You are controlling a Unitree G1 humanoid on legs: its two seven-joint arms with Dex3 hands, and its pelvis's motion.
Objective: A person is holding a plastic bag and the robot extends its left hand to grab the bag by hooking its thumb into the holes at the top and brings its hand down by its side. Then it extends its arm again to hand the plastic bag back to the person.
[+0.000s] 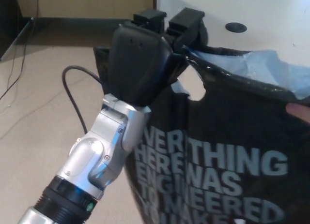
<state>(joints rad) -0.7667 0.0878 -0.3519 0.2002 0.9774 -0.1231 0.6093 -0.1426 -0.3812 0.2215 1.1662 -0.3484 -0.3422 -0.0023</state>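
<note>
Thumb hidden behind plastic bag (218,151)

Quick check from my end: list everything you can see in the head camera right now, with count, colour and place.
plastic bag: one, black with pale lettering and a pale lining at its open top, filling the right and centre of the picture, its handle hole at the robot's hand.
floor disc: one, dark and round, on the pale floor at top right.
wall panel: one, tan, along the top left with a dark baseboard.
floor wires: thin, dark, at far left.
arm cable: one, black, looping beside the silver forearm.
person's finger: one showing, at the right edge on the bag.
left hand: one, black, hooked into the bag's top.
</note>
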